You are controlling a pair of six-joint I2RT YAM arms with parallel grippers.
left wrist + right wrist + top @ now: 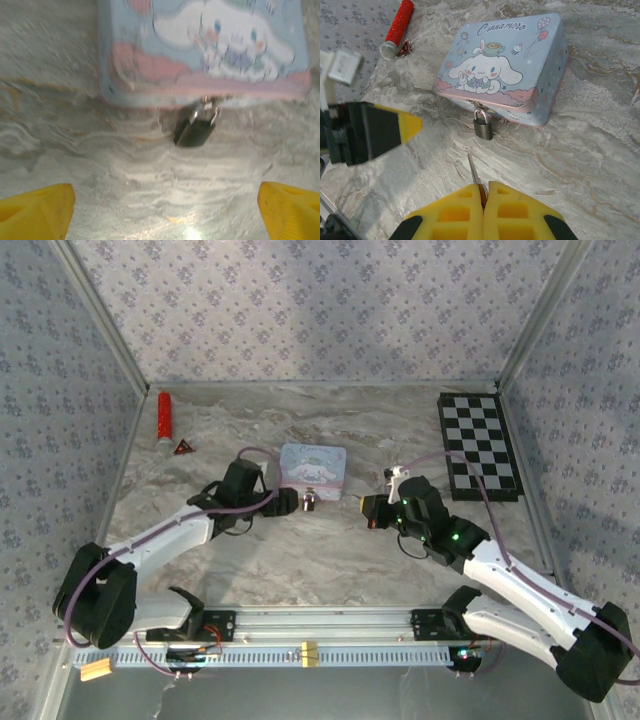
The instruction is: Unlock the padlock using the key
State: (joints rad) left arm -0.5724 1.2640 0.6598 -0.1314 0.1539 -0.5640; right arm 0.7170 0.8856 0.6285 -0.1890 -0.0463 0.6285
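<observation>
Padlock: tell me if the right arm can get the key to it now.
Probably yes. The right jaws are shut on the key, which points at the padlock on the tin's clasp, nothing but table between them.

Dark padlock (483, 127), shackle closed; thin key (474, 172) near.

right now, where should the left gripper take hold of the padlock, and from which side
I'd take the padlock by its dark body, left gripper closing across its two sides, coming from the side away from the tin. Its shackle hooks the tin's latch, so the tin blocks the far side.
</observation>
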